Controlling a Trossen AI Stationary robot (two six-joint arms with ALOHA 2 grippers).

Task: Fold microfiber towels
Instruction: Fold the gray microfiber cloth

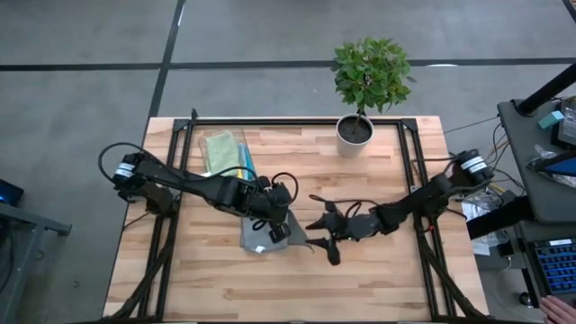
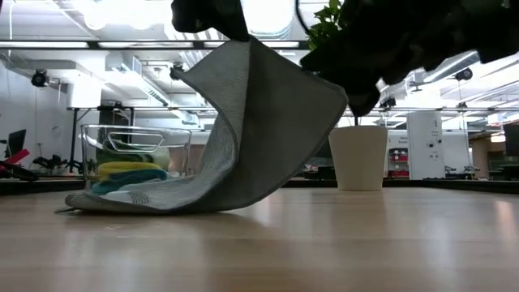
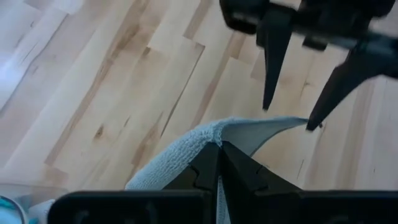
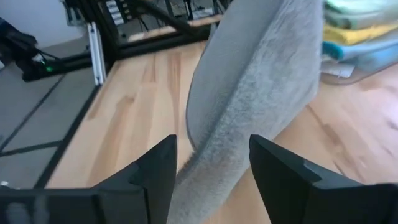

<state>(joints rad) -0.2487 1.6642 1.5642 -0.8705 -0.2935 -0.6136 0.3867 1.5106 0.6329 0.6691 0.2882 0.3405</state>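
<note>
A grey microfiber towel (image 2: 259, 130) hangs in a curve from my left gripper (image 3: 219, 148), which is shut on its raised edge over the middle of the table (image 1: 281, 229). The towel's lower part (image 2: 122, 199) lies on the table. My right gripper (image 4: 208, 165) is open just to the right of it (image 1: 322, 241), pointing toward the table's left edge. Its two fingers stand on either side of the towel's hanging edge (image 4: 249, 93). More folded towels, yellow and teal among them, lie in a clear bin (image 1: 223, 153). My left gripper pinches the grey towel's raised edge (image 3: 214, 132) between its two shut fingers, slanting down from above. Whether one layer or several, I cannot tell. The towel hangs slack and bowed below the fingers, and its lower part (image 2: 122, 199) rests on the table. My right gripper is open around the towel's free edge (image 3: 292, 123); whether a finger touches the cloth, I cannot tell.
The clear bin (image 2: 134, 158) with folded towels stands at the table's far left. A white pot with a green plant (image 1: 355, 129) stands at the far edge, right of centre. Bare wood lies along the near edge (image 1: 288, 288).
</note>
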